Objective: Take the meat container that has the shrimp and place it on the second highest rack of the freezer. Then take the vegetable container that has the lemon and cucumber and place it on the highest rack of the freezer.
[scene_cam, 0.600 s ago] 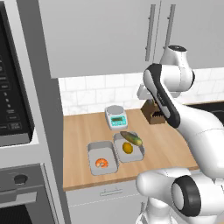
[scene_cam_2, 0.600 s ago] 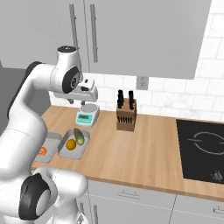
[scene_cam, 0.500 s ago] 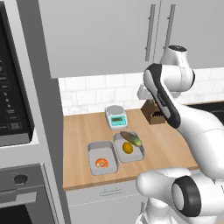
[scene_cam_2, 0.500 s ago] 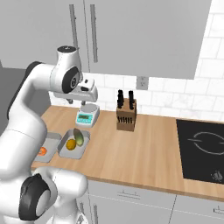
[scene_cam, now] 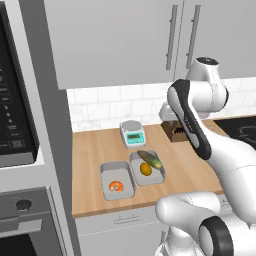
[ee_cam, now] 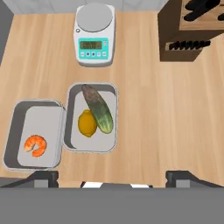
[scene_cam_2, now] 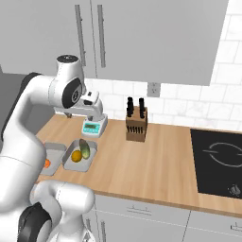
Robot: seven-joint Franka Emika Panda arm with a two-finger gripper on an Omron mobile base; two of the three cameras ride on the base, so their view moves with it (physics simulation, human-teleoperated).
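Only the arm has moved a little since the earlier pictures; the arm stays up high over the tabletop [scene_cam: 95, 150]. From the hand view, the claw [ee_cam: 113, 178] is wide open and holds nothing. Below it, two grey trays sit side by side and touch. One is the shrimp tray [ee_cam: 22, 148], with one orange shrimp [ee_cam: 35, 145]. The other is the veggie tray [ee_cam: 111, 131], with a lemon [ee_cam: 87, 124] and a cucumber [ee_cam: 98, 108]. Behind them stand a scale [ee_cam: 95, 34] and a knife block [ee_cam: 188, 30].
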